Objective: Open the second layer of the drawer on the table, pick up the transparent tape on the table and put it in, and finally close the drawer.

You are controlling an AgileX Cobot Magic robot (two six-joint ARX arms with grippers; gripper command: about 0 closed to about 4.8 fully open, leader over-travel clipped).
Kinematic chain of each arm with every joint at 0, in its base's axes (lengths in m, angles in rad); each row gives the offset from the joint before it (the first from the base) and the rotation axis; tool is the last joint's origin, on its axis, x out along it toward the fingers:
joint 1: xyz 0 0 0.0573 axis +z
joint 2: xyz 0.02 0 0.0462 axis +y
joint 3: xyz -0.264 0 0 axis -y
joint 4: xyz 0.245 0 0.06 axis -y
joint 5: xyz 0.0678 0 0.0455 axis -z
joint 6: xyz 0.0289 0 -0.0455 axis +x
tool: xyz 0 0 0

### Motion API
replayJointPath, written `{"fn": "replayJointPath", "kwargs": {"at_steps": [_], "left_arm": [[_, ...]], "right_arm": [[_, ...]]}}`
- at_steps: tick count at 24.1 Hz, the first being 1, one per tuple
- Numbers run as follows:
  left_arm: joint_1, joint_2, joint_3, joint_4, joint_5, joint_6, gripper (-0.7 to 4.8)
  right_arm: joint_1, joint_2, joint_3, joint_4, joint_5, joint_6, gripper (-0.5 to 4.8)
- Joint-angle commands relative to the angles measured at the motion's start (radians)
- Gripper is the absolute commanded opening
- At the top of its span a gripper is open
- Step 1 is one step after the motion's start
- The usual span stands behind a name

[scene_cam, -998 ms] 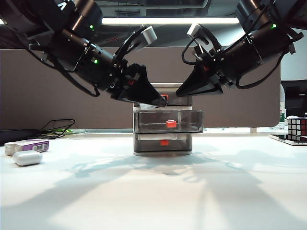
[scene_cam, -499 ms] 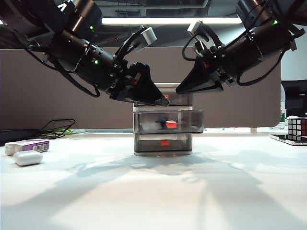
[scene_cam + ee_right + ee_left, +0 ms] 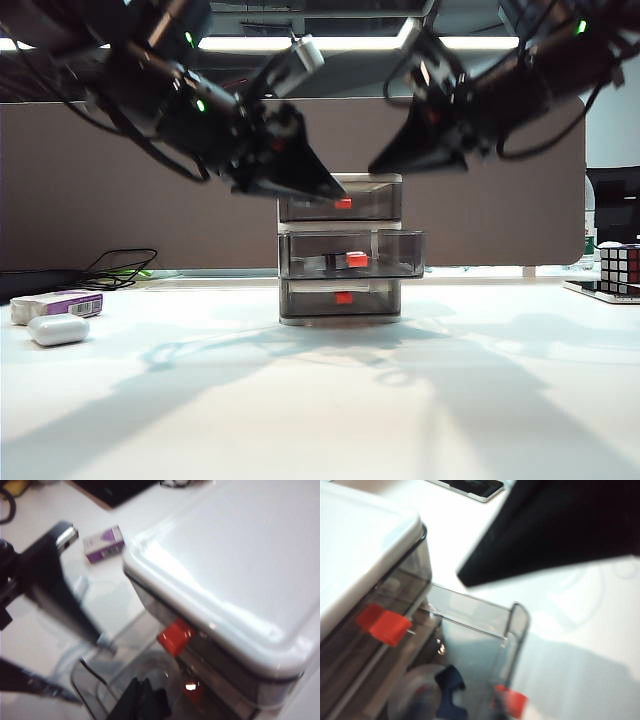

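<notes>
The drawer (image 3: 340,250) stands mid-table, an off-white frame with smoky grey tiers. Its second layer (image 3: 400,255) is pulled out, red-orange tab (image 3: 510,702) at the front. The transparent tape (image 3: 415,695) lies inside it, black cutter (image 3: 335,260) showing through the wall. My left gripper (image 3: 335,190) hovers at the unit's top left corner with nothing in it; motion blur hides how its jaws stand. My right gripper (image 3: 145,700) hangs above the open tier, fingers together and empty, and in the exterior view it sits at the top right corner (image 3: 385,165).
A purple-and-white box (image 3: 58,303) and a white oval case (image 3: 57,330) lie at the table's far left, with black cables (image 3: 120,268) behind them. A puzzle cube (image 3: 620,265) stands at the right edge. A brown partition (image 3: 100,180) backs the table.
The tape has come to lie in the pulled-out second layer. Both grippers have since lifted a little, the right one from in front of the top tier to the level of the unit's top.
</notes>
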Motion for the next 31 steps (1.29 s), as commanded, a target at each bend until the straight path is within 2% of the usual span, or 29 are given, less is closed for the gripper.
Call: {"fn": "replayJointPath", "kwargs": {"at_steps": [1,3,6,10,15,17,19,23,31], "left_arm": [[-0.002,-0.062,0.002,-0.143,0.061,0.002,-0.06],[-0.002,-0.083,0.001,-0.211,0.118,0.033,-0.06],[-0.005,-0.088,0.001,-0.280,0.154,0.059,-0.06],[-0.017,-0.055,-0.001,-0.315,0.160,0.097,-0.06],[-0.017,-0.004,-0.001,-0.275,0.124,0.102,-0.06],[-0.018,0.024,0.000,-0.239,0.061,0.073,-0.06],[-0.018,0.040,0.000,-0.218,0.049,0.071,-0.06],[-0.018,0.070,0.000,-0.138,0.025,0.051,-0.06],[-0.017,0.120,0.000,0.039,-0.119,0.007,-0.06]], "right_arm": [[0.002,-0.053,0.017,0.024,-0.001,-0.005,-0.05],[0.002,-0.060,0.050,0.005,-0.002,-0.005,-0.05],[0.002,-0.045,0.114,-0.005,0.006,-0.005,-0.05],[0.002,0.048,0.249,-0.047,0.027,-0.005,-0.05],[0.015,0.158,0.329,-0.065,0.026,-0.002,-0.05],[0.030,0.220,0.365,-0.065,0.029,-0.002,-0.05],[0.040,0.263,0.391,-0.065,0.047,-0.002,-0.05],[0.059,0.309,0.394,-0.074,0.076,-0.002,-0.05],[0.063,0.317,0.394,-0.089,0.097,-0.003,-0.05]]}}
